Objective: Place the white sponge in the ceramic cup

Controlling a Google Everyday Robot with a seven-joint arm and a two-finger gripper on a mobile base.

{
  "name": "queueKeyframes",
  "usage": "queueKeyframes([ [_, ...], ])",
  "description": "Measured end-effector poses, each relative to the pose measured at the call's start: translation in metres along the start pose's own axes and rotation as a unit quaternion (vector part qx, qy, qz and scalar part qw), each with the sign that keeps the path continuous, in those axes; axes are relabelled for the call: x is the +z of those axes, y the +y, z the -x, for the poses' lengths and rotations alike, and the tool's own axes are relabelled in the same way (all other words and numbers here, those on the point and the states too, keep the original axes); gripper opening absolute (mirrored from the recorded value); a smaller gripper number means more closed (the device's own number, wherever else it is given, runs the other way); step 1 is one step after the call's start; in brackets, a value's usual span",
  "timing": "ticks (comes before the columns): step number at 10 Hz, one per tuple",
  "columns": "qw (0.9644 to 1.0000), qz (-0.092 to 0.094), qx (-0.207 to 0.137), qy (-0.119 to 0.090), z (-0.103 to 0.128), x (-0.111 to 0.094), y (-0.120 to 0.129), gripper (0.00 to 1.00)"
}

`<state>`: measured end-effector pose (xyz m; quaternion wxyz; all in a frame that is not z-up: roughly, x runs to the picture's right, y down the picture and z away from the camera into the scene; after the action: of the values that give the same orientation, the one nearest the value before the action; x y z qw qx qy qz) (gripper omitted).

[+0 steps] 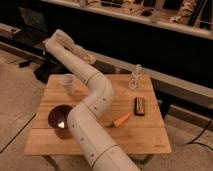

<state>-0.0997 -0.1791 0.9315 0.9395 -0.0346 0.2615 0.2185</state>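
Pale ceramic cup (67, 83) upright on light wooden table (145, 136), contents unclear, dark red round bowl (60, 118) near it, closed gripper (84, 55) behind cup, over table's far edge.

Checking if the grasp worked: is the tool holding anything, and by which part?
It cannot be told. The tool, shut, hangs by the far-left edge of the wooden table; nothing in it shows clearly.

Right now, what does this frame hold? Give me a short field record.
end effector: shut, beyond the table's far left edge
table: wooden
cup: upright, far left
bowl: dark red, near left
carrot: front centre
dark bar: right of the carrot
bottle: clear, far right
white sponge: cannot make out
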Motion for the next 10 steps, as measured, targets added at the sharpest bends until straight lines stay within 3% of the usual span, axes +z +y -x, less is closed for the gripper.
queueKeyframes([
  [10,1.0,0.0,-0.001,-0.001,0.0014,-0.0002,0.0009,0.0],
])
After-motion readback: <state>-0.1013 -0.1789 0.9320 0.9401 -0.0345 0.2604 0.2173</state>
